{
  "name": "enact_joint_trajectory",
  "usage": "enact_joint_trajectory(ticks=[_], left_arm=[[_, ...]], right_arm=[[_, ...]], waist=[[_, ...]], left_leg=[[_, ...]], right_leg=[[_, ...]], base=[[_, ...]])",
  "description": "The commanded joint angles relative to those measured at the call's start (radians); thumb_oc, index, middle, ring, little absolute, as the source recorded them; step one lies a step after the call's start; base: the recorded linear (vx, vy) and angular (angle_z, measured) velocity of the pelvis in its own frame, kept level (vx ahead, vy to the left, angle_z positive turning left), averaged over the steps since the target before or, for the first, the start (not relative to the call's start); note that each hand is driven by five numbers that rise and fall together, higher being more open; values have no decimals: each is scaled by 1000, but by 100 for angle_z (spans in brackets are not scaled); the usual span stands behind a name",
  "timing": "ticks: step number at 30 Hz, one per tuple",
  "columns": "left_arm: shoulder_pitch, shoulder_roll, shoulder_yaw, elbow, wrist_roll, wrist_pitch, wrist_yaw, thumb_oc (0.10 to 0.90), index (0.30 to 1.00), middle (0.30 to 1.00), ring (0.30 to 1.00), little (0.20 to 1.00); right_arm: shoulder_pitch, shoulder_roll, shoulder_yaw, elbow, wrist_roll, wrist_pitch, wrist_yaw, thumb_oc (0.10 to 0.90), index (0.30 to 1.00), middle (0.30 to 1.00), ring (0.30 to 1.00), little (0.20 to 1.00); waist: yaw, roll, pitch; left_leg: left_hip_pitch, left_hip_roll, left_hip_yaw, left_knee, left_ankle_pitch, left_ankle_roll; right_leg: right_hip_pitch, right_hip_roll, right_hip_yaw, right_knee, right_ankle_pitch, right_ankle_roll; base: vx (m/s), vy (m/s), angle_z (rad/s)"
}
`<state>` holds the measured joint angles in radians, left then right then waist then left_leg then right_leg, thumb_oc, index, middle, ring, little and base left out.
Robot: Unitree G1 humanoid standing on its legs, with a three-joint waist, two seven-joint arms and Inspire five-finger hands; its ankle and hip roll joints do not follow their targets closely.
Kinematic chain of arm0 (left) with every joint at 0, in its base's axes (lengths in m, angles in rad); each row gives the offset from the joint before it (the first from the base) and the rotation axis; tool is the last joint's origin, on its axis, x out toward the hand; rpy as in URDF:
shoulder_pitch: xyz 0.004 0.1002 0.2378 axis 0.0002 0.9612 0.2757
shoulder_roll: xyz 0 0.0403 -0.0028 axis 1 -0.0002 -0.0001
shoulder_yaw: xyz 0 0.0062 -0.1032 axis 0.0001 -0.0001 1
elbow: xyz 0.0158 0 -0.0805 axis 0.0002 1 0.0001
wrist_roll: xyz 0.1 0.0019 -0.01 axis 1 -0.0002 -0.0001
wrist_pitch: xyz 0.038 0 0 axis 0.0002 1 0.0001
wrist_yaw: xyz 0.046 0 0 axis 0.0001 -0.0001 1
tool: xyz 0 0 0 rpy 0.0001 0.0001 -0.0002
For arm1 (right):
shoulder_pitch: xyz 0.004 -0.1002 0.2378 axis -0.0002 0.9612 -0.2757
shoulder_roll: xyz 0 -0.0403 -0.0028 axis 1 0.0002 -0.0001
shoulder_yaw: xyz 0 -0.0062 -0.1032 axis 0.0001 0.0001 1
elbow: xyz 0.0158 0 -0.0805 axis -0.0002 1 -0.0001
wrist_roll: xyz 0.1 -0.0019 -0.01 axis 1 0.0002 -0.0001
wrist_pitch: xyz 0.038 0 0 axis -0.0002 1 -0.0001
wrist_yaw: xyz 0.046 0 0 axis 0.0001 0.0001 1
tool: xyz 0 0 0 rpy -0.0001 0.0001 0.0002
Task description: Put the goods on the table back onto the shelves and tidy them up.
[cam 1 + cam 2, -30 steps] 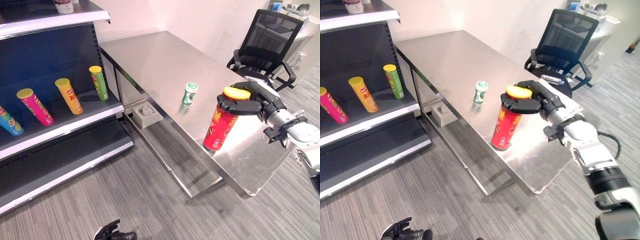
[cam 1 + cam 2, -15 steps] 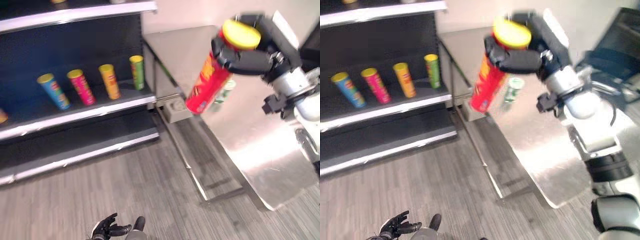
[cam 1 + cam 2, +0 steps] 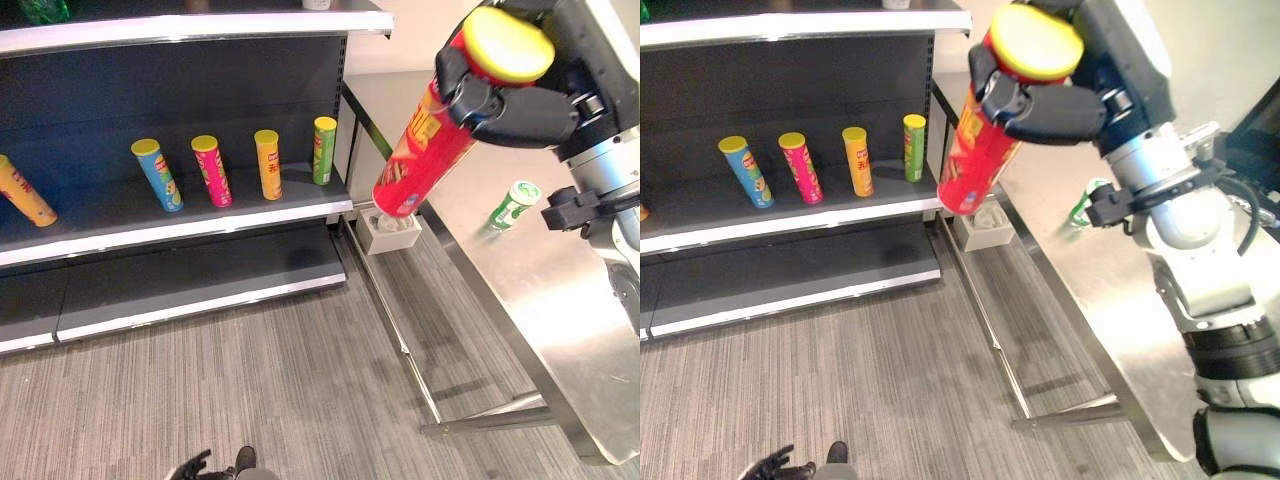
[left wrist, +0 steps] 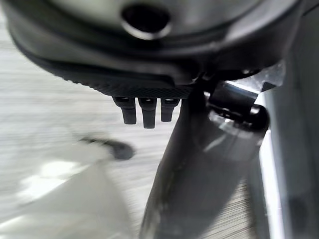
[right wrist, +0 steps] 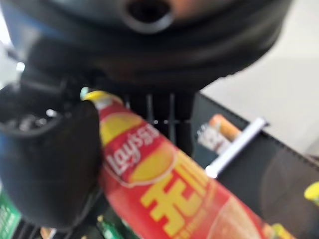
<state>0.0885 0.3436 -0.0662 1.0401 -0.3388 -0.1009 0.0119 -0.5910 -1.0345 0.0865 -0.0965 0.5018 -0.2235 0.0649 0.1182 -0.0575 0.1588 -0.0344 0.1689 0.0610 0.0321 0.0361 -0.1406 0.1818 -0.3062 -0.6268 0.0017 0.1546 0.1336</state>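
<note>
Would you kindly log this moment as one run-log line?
right hand: shut on red can, in air | left hand: idle | green bottle: on table

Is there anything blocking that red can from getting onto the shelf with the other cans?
Nothing visible does. The right hand holds the red can in open air, and the shelf is bare just left of the blue can.

A red can (image 3: 425,150) with a yellow lid, a green-and-white bottle (image 3: 510,203), and a grey striped carpet (image 3: 290,380).
</note>
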Motion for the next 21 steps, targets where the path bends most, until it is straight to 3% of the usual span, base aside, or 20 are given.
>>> enact_joint_trajectory(ticks=[1,2,3,4,5,7,10,11,15,17,19,21], left_arm=[[-11,-2,-97,-12,94,-25,-20,800,900,900,900,900],[-15,5,-99,-7,100,-21,-23,800,900,900,900,900],[-2,25,-84,-7,90,-16,-20,800,900,900,900,900],[-3,25,-84,-7,90,-16,-20,800,900,900,900,900],[7,29,-65,0,91,-14,-23,800,900,900,900,900],[15,28,-62,-6,90,-11,-26,800,900,900,900,900],[35,18,-53,-11,83,-3,-27,800,900,900,900,900],[36,13,-52,-7,81,-3,-28,800,900,900,900,900],[48,-10,-43,-9,79,-1,-28,800,900,900,900,900],[52,-22,-43,-41,64,-2,-29,800,900,900,900,900],[46,-23,-51,-55,54,2,-29,800,900,900,900,900],[30,-22,-52,-71,38,3,-17,800,900,900,900,900]], right_arm=[[-73,-1,-62,9,-61,-11,-51,400,300,300,300,300],[-62,4,-61,9,-59,-12,-45,400,300,300,300,300],[-23,28,-52,-7,-82,-6,-37,400,300,300,300,300],[-23,29,-52,-7,-83,-5,-37,400,300,300,300,300],[-15,46,-36,-25,-84,-8,-21,400,300,300,300,300],[-23,51,-23,-36,-83,-7,-15,400,300,300,300,300],[-56,61,47,-59,-121,-6,10,400,300,300,300,300],[-57,62,52,-55,-124,-6,6,400,300,300,300,300],[-71,60,80,-63,-168,7,12,400,300,300,300,300],[-102,60,127,-61,-192,8,17,400,300,300,300,300],[-120,57,138,-60,-194,6,13,400,300,300,300,300],[-107,52,135,-54,-213,12,-3,400,300,300,300,300]], waist=[[22,-5,-107],[11,-7,-102],[-37,-1,-68],[-35,-2,-69],[-25,3,-60],[-25,3,-62],[-14,-11,-50],[-17,-16,-48],[-6,-32,-49],[17,-43,-46],[23,-44,-24],[19,-45,-12]], left_leg=[[136,-72,2,-119,-84,31],[137,-88,-15,-119,-88,42],[141,-136,-62,-119,-58,78],[138,-137,-60,-119,-56,78],[147,-151,-72,-119,-47,93],[142,-160,-82,-119,-40,100],[148,-192,-92,-119,-33,110],[150,-201,-101,-119,-29,111],[143,-215,-141,-103,-29,102],[84,-216,-119,31,-76,78],[32,-195,-70,105,-83,48],[-7,-119,-2,120,-61,32]], right_leg=[[-80,-164,14,10,82,121],[-88,-163,57,35,90,115],[-197,-50,316,131,25,52],[-202,-50,319,134,25,51],[-218,36,309,180,-52,19],[-220,61,281,181,-69,8],[-232,181,256,146,-120,-25],[-226,197,266,113,-120,-29],[-173,207,289,11,-98,-26],[-112,194,252,-56,-90,-18],[-91,184,226,-74,-94,-19],[-76,178,207,-89,-104,-16]], base=[[30,299,246],[-50,545,177],[-64,434,141],[-51,477,41],[14,132,65],[15,116,66],[19,93,44],[66,46,36],[65,-38,31],[53,-48,53],[-45,8,37],[-17,84,54]])
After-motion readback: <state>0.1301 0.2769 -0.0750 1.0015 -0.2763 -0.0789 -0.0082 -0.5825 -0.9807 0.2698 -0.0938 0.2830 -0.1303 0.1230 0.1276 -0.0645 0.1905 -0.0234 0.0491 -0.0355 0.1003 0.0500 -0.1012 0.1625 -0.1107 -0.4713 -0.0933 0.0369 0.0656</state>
